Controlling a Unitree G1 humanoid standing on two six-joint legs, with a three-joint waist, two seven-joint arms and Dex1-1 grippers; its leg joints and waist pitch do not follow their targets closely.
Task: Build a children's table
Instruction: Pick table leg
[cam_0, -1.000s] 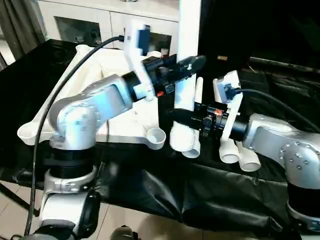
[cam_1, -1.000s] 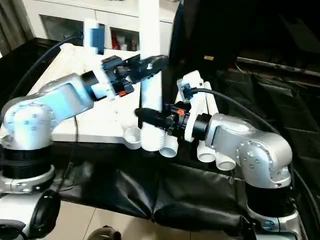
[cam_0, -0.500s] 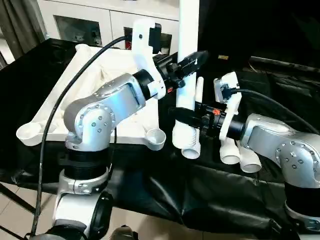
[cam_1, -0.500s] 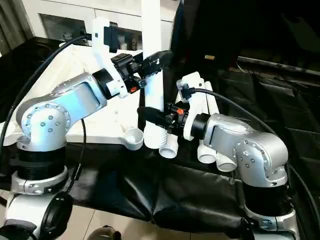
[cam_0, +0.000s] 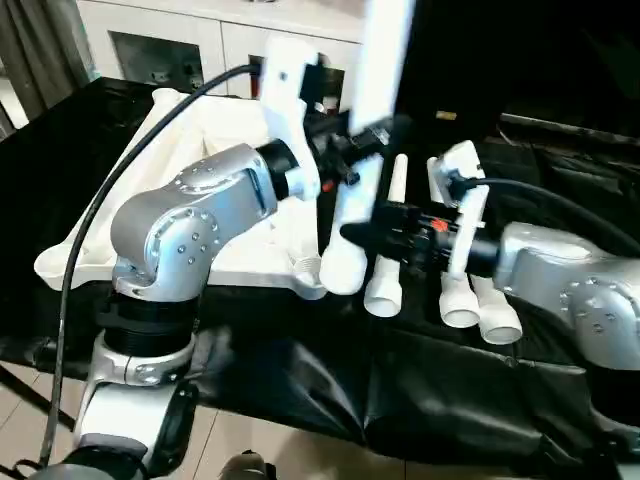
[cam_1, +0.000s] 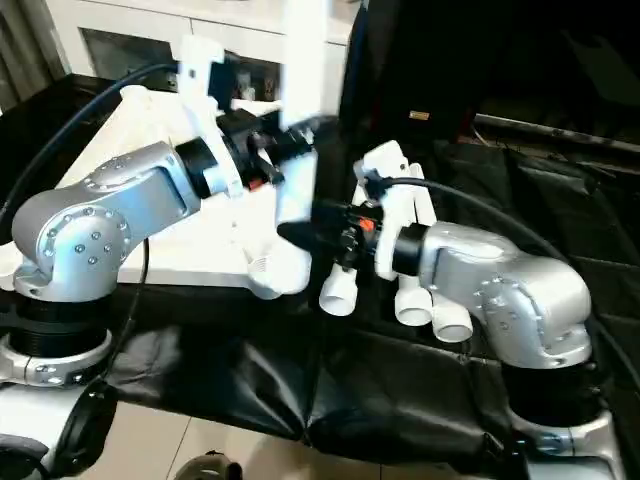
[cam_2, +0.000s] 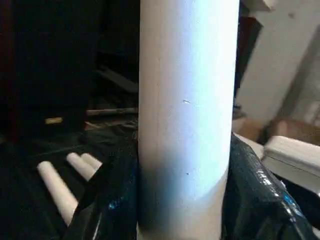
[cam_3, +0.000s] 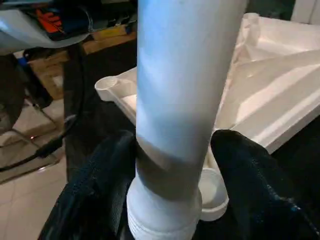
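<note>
Upright leg (cam_0: 372, 120) blocks between both arms, three loose legs (cam_0: 470, 295) beside, tabletop (cam_0: 215, 190) behind

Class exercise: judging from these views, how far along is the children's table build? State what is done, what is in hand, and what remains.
Done: no leg stands in the upturned tabletop. In hand: the left end effector grips one upright leg, its lower end near the front corner socket; the right end effector is at its lower part. Left: three legs lie on the black cloth.

The left arm reached in from seven o'clock, elbow bent, its left gripper (cam_0: 362, 135) clamped around an upright white leg (cam_0: 380, 60). The right arm came from four o'clock, its right gripper (cam_0: 372, 232) flanking the same leg lower down.
</note>
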